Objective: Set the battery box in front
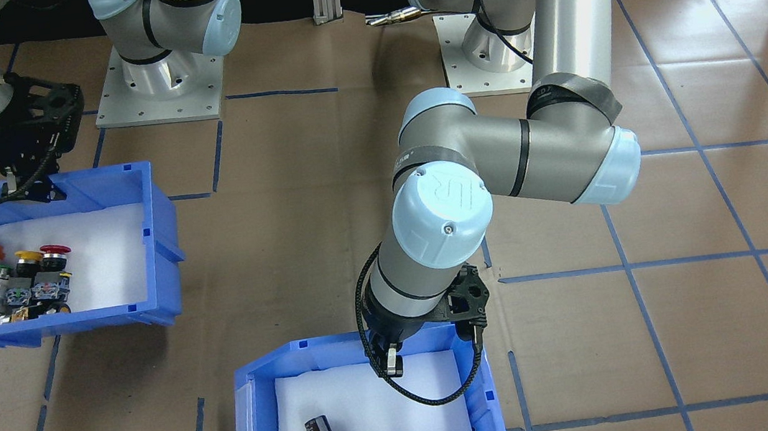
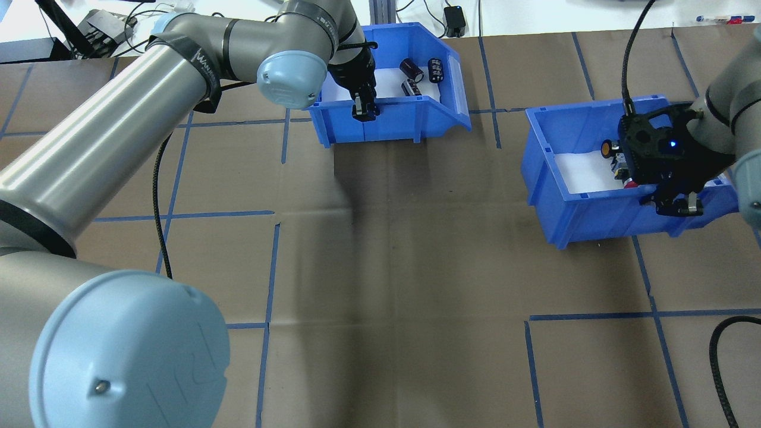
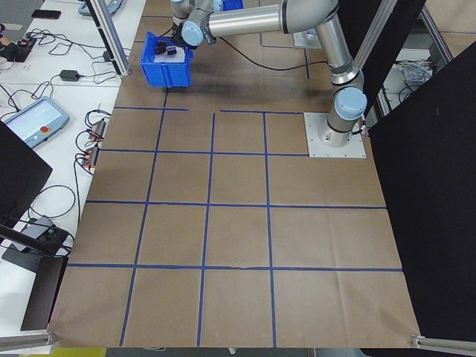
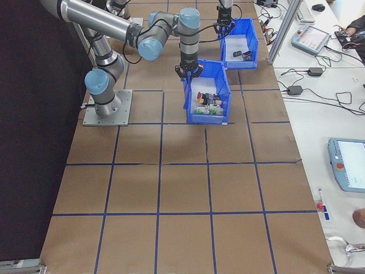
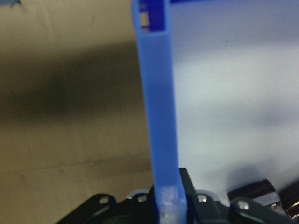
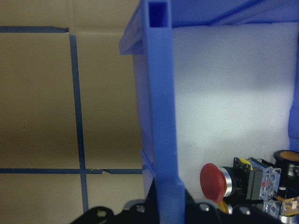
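Battery box sits at the far side of the table, left of centre in the overhead view, its near wall clamped between the jaws of the left gripper.

Three dark cylindrical cells lie on its white liner, grouped toward the sloped cut-away side. In the left wrist view the blue wall runs straight up from between the fingers. One second blue bin is well apart to the right and nearer the robot, holding a cluster of push-buttons in red, yellow and orange on its own white liner. The right gripper is closed on that bin's near wall, which the right wrist view shows rising from between its fingers. The right bin is held up above the brown table paper marked with blue tape lines.
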